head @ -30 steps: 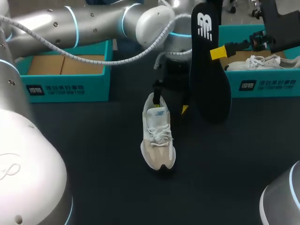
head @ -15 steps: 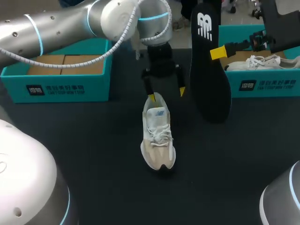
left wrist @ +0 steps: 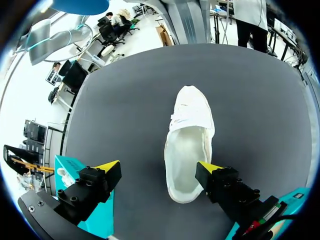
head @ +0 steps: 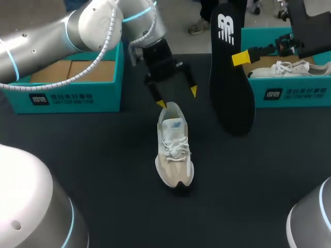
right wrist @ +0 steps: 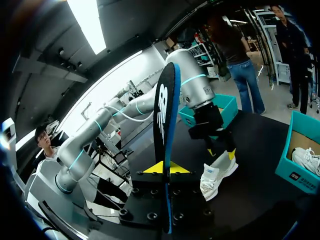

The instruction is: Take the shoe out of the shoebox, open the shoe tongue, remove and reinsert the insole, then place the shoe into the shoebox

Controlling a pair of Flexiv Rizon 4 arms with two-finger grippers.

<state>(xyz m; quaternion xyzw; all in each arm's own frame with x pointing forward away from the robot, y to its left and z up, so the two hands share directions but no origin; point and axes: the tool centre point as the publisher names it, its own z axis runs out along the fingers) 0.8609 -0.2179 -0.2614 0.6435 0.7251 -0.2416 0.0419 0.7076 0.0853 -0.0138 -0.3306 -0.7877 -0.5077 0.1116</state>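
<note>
Beige-and-white laced sneaker (head: pixel 174 150) sits on its sole on the black tabletop (head: pixel 93 165), toe toward the robot, outside both boxes. The left wrist view looks down into its opening, which shows only pale lining.

The left gripper (head: pixel 177 97) has its fingers spread wide and holds nothing. It hangs just above and behind the heel. 1 yellow tip is close over the heel rim; contact cannot be told.

The right gripper (right wrist: pixel 163 169) is clamped on the long black foam insole (head: pixel 231 67) near mid-length. The insole stands on end, to the right of the sneaker and apart from it.

Risks, as judged:
- Nothing pins the sneaker. A push from the insole's toe end could slide or tip it.
- The insole is long and gripped at 1 spot only, so it may pivot or slip once its end meets resistance.
- Laces and tongue lie over the throat. The insole could catch there and buckle instead of seating flat.
- The left arm sits over the heel, on the likely entry path, so the 2 arms may foul each other.

Around:
- Open teal cardboard shoebox (head: pixel 72 101) at far left, with a brown floor; it looks empty and is the likely return spot.
- 2nd teal box (head: pixel 295 94) at far right holds another white laced shoe (head: pixel 287 68), easy to confuse with the sneaker.
</note>
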